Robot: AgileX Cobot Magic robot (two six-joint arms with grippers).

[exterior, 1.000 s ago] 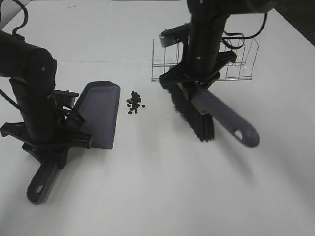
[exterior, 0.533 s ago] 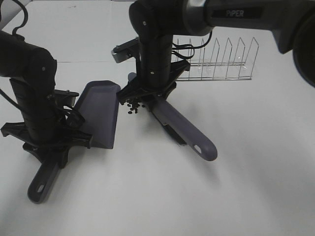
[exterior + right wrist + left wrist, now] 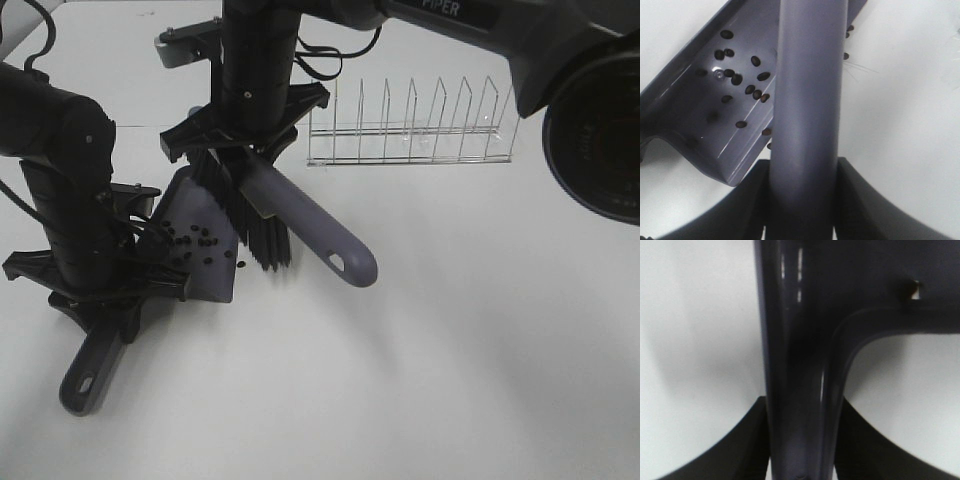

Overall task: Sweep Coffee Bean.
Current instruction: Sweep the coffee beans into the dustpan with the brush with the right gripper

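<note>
The coffee beans [image 3: 192,239] lie scattered inside the grey dustpan [image 3: 205,268], and one or two sit at its lip. They also show in the right wrist view [image 3: 740,80], spread over the dustpan's floor [image 3: 695,105]. My right gripper [image 3: 245,150] is shut on the grey brush handle [image 3: 310,225], and the black bristles [image 3: 245,215] stand at the pan's open edge. My left gripper [image 3: 100,290] is shut on the dustpan handle [image 3: 85,370], which fills the left wrist view [image 3: 790,365].
A clear wire dish rack [image 3: 410,125] stands on the white table [image 3: 450,350] behind and to the right of the brush. The table's back edge runs behind the rack.
My right arm has swept the brush leftward from beside the rack across the bean pile. The beans have moved off the table into the dustpan. The left arm and dustpan stayed still.
</note>
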